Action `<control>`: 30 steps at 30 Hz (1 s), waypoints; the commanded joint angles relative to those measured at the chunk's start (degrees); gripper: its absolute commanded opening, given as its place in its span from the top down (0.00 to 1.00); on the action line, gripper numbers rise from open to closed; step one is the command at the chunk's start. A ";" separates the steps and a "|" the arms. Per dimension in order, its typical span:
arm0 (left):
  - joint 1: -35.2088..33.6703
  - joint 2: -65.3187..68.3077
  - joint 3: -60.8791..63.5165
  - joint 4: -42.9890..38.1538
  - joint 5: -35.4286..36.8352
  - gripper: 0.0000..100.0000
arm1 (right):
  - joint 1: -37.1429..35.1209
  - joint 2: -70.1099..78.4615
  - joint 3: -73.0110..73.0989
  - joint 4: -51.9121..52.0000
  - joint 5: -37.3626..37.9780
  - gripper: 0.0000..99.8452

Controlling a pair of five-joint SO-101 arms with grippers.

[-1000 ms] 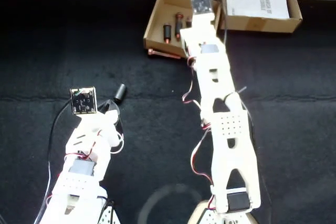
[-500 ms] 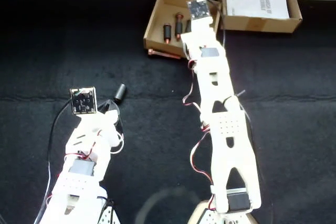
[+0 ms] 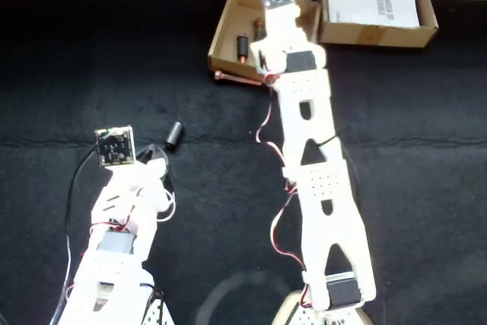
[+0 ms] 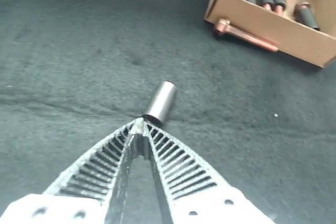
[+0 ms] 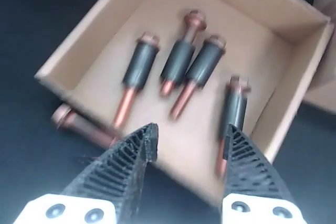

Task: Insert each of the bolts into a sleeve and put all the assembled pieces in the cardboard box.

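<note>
Closed jaws just beside a loose sleeve (image 4: pixel 160 103)

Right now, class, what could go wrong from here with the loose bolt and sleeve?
1. The dark cylindrical sleeve lies on its side at the tips of the shut left gripper; a nudge could roll it away.
2. The bare copper bolt lies close beside the brown cardboard box; the open right gripper may catch its wall reaching for it.

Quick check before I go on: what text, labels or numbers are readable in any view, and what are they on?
White sheet lying in the second cardboard box: dark print, "IN SEARCH OF INCREDIBLE".
No other word, number or sign can be made out.
</note>
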 commanded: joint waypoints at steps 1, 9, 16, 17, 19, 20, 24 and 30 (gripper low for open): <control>-1.63 -0.84 0.84 -0.18 0.35 0.99 | -1.98 -12.35 -7.60 12.09 -3.69 0.81; -14.11 -0.48 0.84 -8.44 0.00 0.99 | -5.14 -22.11 -7.08 23.69 -6.95 0.81; -27.38 -0.48 0.57 -15.03 0.00 0.99 | -6.99 -26.86 -2.86 23.87 -7.03 0.81; -28.97 -0.48 0.48 -14.95 0.00 0.99 | -7.52 -28.26 -0.13 23.87 -7.38 0.81; -32.22 -0.40 -0.40 -12.31 0.00 0.99 | -8.40 -32.04 7.52 23.87 -10.81 0.81; -33.80 -0.40 -2.15 -8.88 0.00 0.99 | -8.92 -34.42 11.91 23.78 -12.48 0.81; -36.62 -0.40 -13.23 10.64 0.18 0.99 | -12.09 -42.95 31.16 23.60 -13.71 0.81; -36.62 -0.31 -24.04 24.44 0.18 0.99 | -17.10 -47.69 49.27 23.52 -13.80 0.81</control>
